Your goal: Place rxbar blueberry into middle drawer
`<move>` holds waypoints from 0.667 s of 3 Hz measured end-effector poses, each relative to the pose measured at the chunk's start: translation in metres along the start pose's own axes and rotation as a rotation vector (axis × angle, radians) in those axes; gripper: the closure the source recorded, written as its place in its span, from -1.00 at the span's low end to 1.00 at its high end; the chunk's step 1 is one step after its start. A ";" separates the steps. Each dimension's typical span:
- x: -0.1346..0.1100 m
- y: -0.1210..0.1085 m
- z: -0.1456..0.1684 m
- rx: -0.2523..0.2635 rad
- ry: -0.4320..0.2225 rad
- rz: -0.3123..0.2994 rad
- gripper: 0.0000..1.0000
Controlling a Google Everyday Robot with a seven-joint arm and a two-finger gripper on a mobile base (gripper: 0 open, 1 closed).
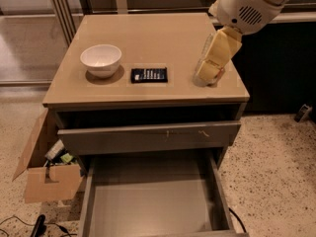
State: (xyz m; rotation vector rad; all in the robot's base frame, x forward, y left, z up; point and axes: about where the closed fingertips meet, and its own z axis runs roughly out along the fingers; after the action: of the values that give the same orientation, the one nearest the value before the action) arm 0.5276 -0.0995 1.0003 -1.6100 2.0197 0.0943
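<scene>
Dark navy wrapper with white lettering: that is the rxbar blueberry (149, 75), lying flat on the tan cabinet top (148, 28), just right of the white bowl (101, 59) and well apart from my gripper (210, 73). I judge it light, thin and a little slick, with a film skin that crinkles and a firm bar inside. Because it lies so low against the surface, I would pinch it across its short width near the middle, coming straight down. The gripper hangs over the right side of the top, near the front edge, tilted down. Whether it is clenched or released I cannot tell, and whatever stands beneath it is mostly hidden. The bowl looks empty. The middle drawer (153, 206) is pulled well out below, and its flat grey floor shows nothing in it. The drawer above (148, 136) shows only its long grey front, so its contents are out of sight. A cardboard box (42, 181) on the floor at left holds some small items I cannot identify.
</scene>
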 end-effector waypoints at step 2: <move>-0.003 0.000 0.064 -0.044 -0.058 0.095 -1.00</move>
State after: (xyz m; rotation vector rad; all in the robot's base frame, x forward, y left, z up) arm 0.5516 -0.0719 0.9476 -1.5195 2.0626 0.2200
